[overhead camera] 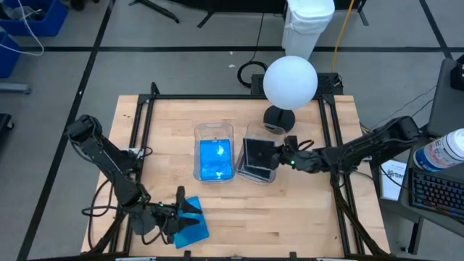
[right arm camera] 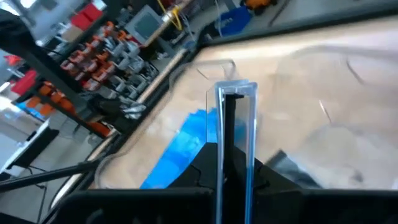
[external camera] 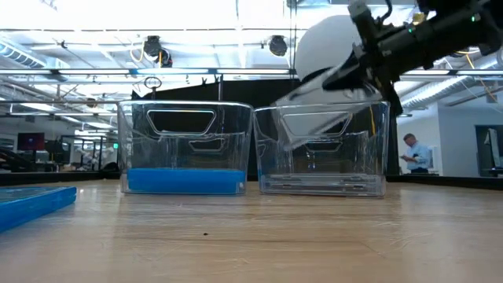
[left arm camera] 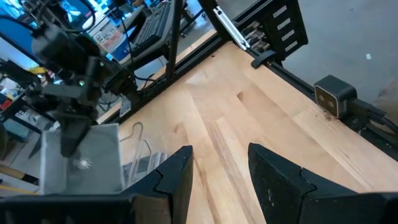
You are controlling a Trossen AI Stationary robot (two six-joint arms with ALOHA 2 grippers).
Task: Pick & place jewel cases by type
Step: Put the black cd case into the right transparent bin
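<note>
We held a clear case edge-on in our right gripper, its fingers clamped on the case's thin edge, and carried it tilted over the right-hand tub, which already had dark cases lying flat in its bottom; we judged the tilt and the height suited slipping the case down inside the walls rather than knocking the rim. In the low view the case hung at a slant across the tub's top, partly inside it. The left-hand tub held the blue cases as a flat layer, so the sorting ran blue to the left tub and clear to the right. Our left gripper sat near the front edge of the table with its fingers apart and nothing between them, high above a loose blue case lying flat on the wood, well placed, we thought, to take that one next. The table was pale butcher-block wood inside a black frame, with a white globe lamp at its far edge. Beyond it lay a workshop with shelving and monitors, and a person stood far off.
</note>
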